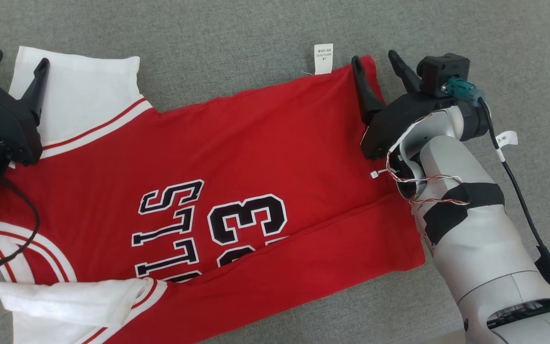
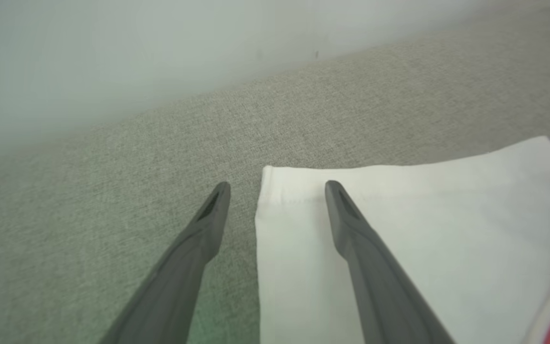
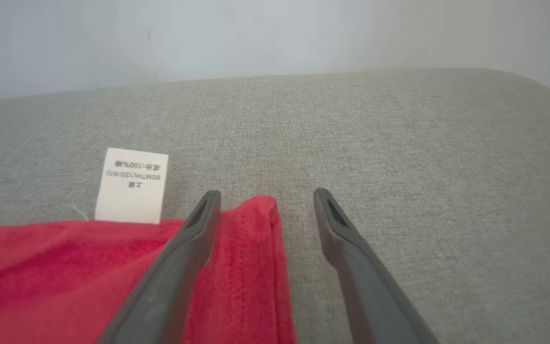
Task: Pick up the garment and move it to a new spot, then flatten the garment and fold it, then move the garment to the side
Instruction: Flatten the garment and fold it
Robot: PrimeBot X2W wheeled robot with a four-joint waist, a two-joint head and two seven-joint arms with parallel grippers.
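The garment [image 1: 237, 157] is a red jersey with white sleeves and black "23" lettering, spread flat on grey fabric, with its near edge folded over. My left gripper [image 1: 17, 59] stands open at the far white sleeve [image 2: 423, 229], its fingers astride the sleeve's outer corner. My right gripper [image 1: 377, 57] is open at the far hem corner [image 3: 256, 224]; one finger is over the red cloth, the other over bare fabric. Neither gripper holds anything.
A white care label [image 1: 323, 59] sticks out from the jersey's far edge, also seen as the label [image 3: 132, 185] beside my right fingers. The grey cushion surface [image 1: 256, 33] extends beyond the jersey. A black cable [image 1: 518, 191] runs along my right arm.
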